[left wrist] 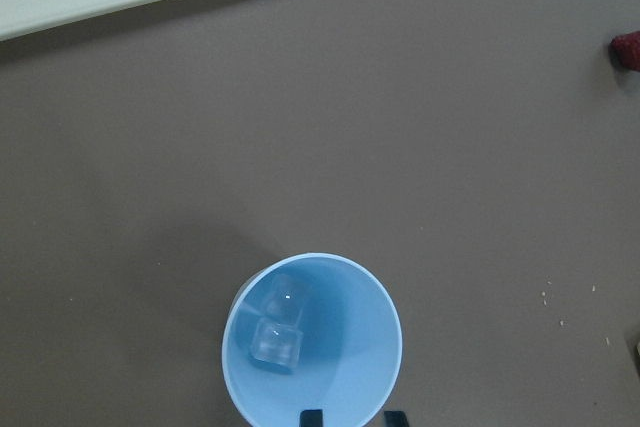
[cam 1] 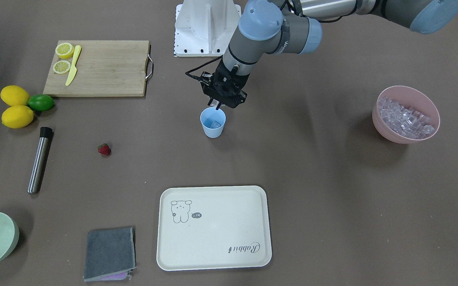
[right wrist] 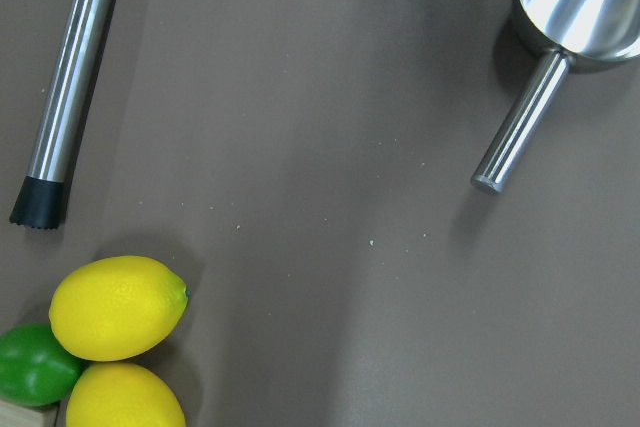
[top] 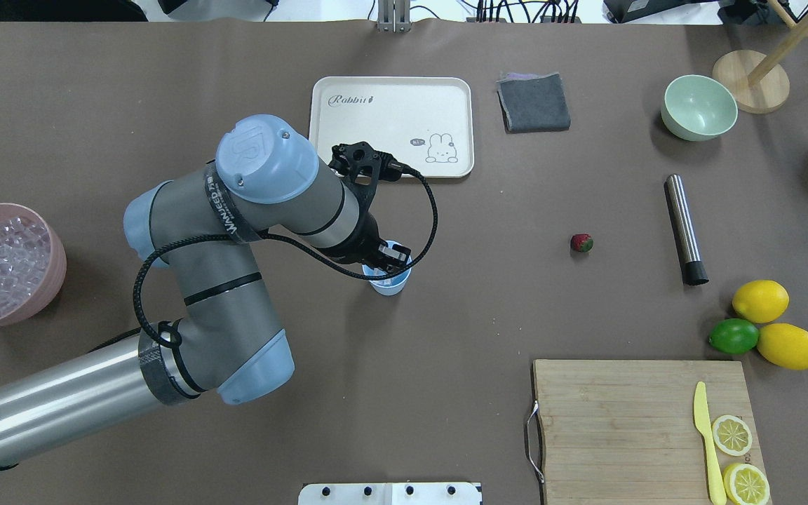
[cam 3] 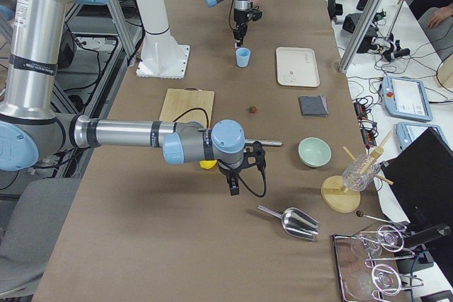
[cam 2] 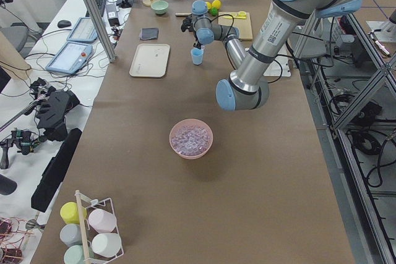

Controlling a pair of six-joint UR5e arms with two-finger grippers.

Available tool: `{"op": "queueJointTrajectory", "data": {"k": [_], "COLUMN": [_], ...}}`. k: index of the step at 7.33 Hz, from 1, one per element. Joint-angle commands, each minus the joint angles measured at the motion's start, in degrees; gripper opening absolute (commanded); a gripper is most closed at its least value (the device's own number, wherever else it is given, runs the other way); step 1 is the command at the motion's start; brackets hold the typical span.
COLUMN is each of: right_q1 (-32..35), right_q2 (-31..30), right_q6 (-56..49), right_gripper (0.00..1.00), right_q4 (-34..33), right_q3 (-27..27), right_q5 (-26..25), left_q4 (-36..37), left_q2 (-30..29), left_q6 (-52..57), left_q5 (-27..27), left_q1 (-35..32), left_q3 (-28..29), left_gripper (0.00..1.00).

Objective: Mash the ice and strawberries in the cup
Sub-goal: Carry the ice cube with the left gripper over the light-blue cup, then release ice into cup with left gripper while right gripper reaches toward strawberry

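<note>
Directly beneath my left hand [left wrist: 353,418], near the middle of the tabletop, stands the cup [cam 1: 213,123], upright, with two ice cubes [left wrist: 275,337] lying against one side of its floor. Assessment: the cup is light, thin-walled plastic and tapered, so it is likely to tip or skid under downward pressure. It is best taken around the outer wall below the rim, or braced there during mashing. The cubes look hard and slick and should skate away from a blunt tool rather than crack at once.

Farther toward my right edge lies the strawberry [cam 1: 104,149], alone on the bare tabletop, well apart from the cup. Judged soft and easily bruised; take it lightly across the red body, not the leafy cap. Beyond it lies a steel pestle [cam 1: 40,160], rigid and smooth, to be gripped mid-shaft. Near my left edge, the pink bowl [cam 1: 388,133] holds a heap of ice [cam 1: 406,117].

Left hand: fingers [left wrist: 311,417] narrowly parted, an ice cube held between them, poised over the cup's rim. Right hand [cam 3: 233,187]: hanging over the right end of the tabletop; its opening cannot be determined.
</note>
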Motion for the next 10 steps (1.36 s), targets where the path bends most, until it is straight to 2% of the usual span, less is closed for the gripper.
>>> {"op": "queueJointTrajectory", "data": {"k": [1, 4, 5, 6, 8, 9, 10], "right_q1": [0.0, 0.0, 0.0, 0.0, -0.7, -4.4, -9.3], "right_q2": [-0.4, -0.4, -0.4, -0.3, 2.2, 5.2, 9.4], "right_q6": [0.0, 0.0, 0.0, 0.0, 5.8, 12.9, 21.7], "right_gripper": [1.00, 1.00, 1.00, 1.00, 1.00, 1.00, 1.00], "right_q4": [0.0, 0.0, 0.0, 0.1, 0.0, 0.1, 0.1], "right_q3": [0.0, 0.0, 0.1, 0.2, 1.3, 2.5, 3.1], "right_q5": [0.0, 0.1, 0.1, 0.1, 0.1, 0.1, 0.3], "left_q4": [-0.1, -0.3, -0.3, -0.3, 0.4, 3.1, 5.1], "left_q2": [-1.1, -1.2, -1.2, -1.6, -1.2, 2.3, 4.1], "left_q6": [0.3, 1.0, 0.9, 0.3, 0.1, 0.9, 5.4], "left_q5": [1.5, 2.0, 2.0, 2.7, 2.7, 1.5, -1.9], "left_q1": [0.0, -0.8, -0.6, -0.4, -2.7, -5.8, -10.2], "left_q3": [1.1, 2.6, 2.8, 2.6, 1.0, -3.1, -3.8], "left_gripper": [0.00, 0.00, 0.82, 0.97, 0.97, 0.97, 0.97]}}
